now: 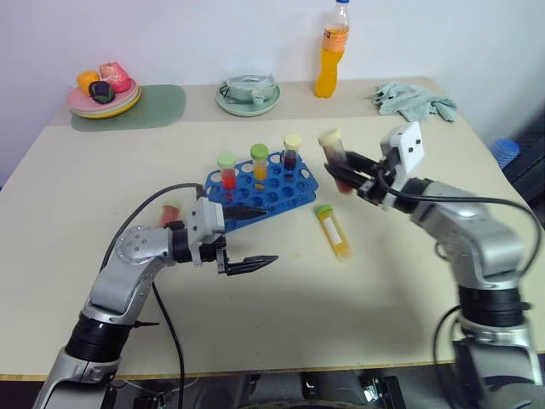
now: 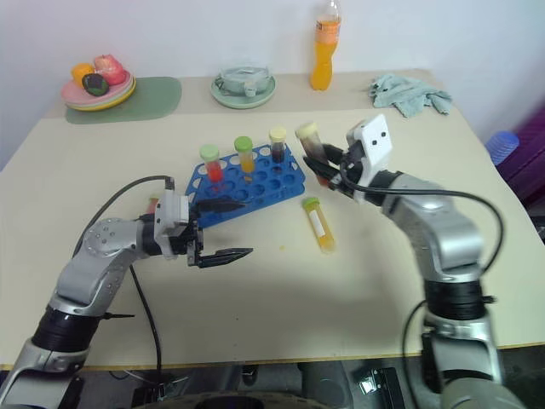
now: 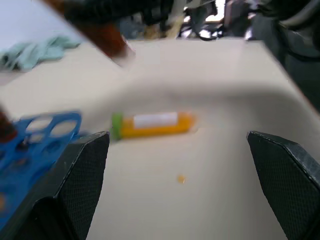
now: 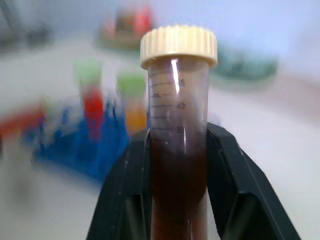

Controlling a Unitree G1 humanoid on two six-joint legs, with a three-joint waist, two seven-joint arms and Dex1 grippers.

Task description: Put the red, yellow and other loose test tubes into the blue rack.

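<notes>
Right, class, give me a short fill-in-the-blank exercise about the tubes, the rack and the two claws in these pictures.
1. The right claw is shut on a tube with a ____ cap.
2. The blue rack has ____ tubes standing in it.
3. The yellow tube lying on the table has a ____ cap.
4. The left claw is ____.

Missing words: cream; three; green; open

A red tube [image 1: 170, 213] lies mostly hidden behind the left arm. The bottle [image 1: 333, 47] is cut at the far edge. Plate [image 1: 103, 100] items are toy fruit.
</notes>
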